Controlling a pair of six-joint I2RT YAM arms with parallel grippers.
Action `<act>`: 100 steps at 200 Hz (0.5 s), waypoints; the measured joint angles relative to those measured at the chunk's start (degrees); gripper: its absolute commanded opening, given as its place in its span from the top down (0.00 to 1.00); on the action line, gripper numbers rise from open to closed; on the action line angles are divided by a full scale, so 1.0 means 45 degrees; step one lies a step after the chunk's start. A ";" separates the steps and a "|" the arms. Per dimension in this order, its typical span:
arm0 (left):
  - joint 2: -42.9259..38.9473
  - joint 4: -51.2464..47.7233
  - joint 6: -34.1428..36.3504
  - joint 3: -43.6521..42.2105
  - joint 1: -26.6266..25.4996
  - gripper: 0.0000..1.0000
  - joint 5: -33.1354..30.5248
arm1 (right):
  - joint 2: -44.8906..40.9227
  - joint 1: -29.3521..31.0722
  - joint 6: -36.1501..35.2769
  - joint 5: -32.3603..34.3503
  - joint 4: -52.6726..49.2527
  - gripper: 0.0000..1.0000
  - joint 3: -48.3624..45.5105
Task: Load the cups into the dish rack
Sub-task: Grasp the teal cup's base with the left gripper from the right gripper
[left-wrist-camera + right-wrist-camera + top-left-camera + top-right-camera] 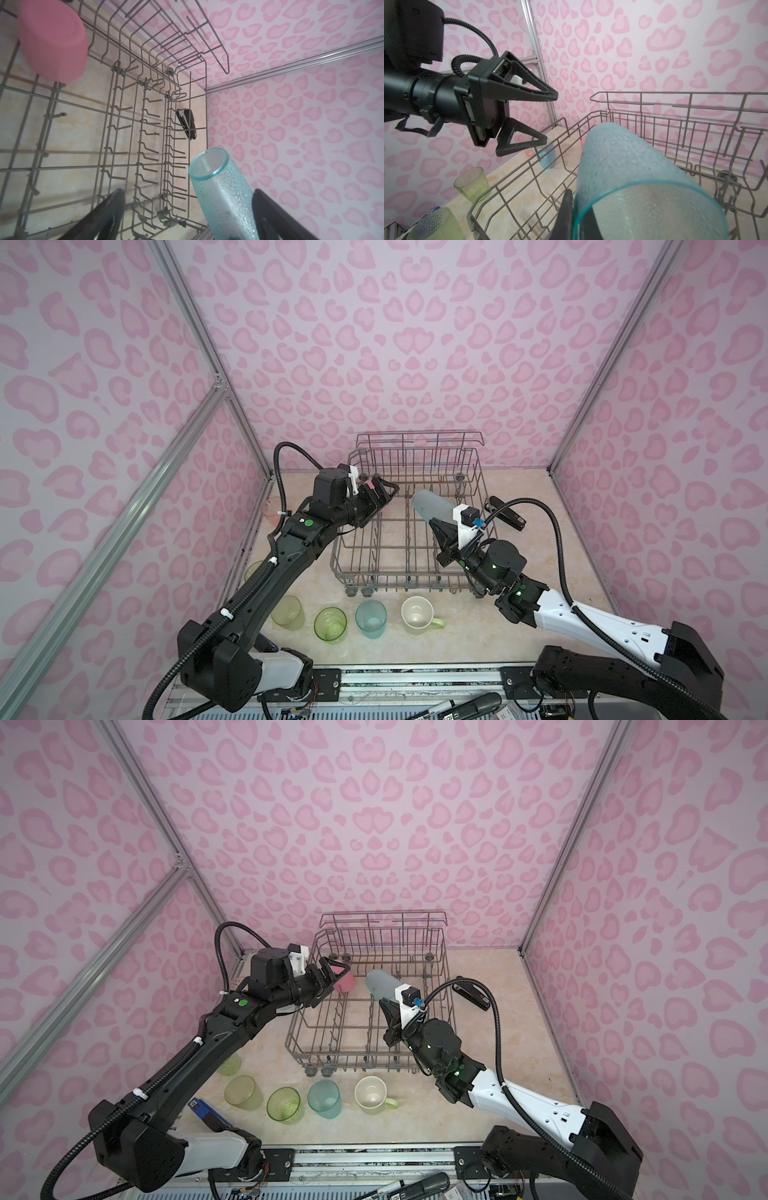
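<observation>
The grey wire dish rack (415,585) (365,1058) stands mid-table. A pink cup (345,982) (52,39) sits upside down in its back left corner. Just above that cup hovers my left gripper (384,497) (550,119), open and holding nothing. My right gripper (436,526) (578,216) is shut on the rim of a teal dimpled tumbler (432,506) (220,187) (633,176), which hangs tilted over the rack's middle. In front of the rack stand a yellow-green tumbler (286,612), a green tumbler (330,624), a teal tumbler (371,619) and a light-green mug (417,612).
A black stapler (507,514) (187,122) lies right of the rack. Left of the rack, partly under my left arm, are a green cup (253,570) (471,185), a salmon cup (272,508) and a light-blue cup (547,158). Pink patterned walls close three sides.
</observation>
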 measured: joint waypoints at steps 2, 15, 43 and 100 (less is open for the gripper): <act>0.0000 0.0029 -0.0092 -0.0010 0.0000 0.03 0.0039 | 0.0029 0.0029 0.0000 0.0010 0.0063 1.00 0.0000; 0.0000 0.0301 -0.0729 -0.0121 0.0000 0.03 0.0306 | 0.0355 0.0141 0.0087 0.0019 0.0355 1.00 0.0131; 0.0000 0.0617 -0.2030 -0.0369 0.0010 0.03 0.0554 | 0.1195 0.0359 0.0087 0.0155 0.0801 1.00 0.0767; 0.0253 0.0923 -0.3332 -0.0364 0.0005 0.04 0.0772 | 0.2225 0.0704 0.0325 -0.0272 0.1209 1.00 0.1540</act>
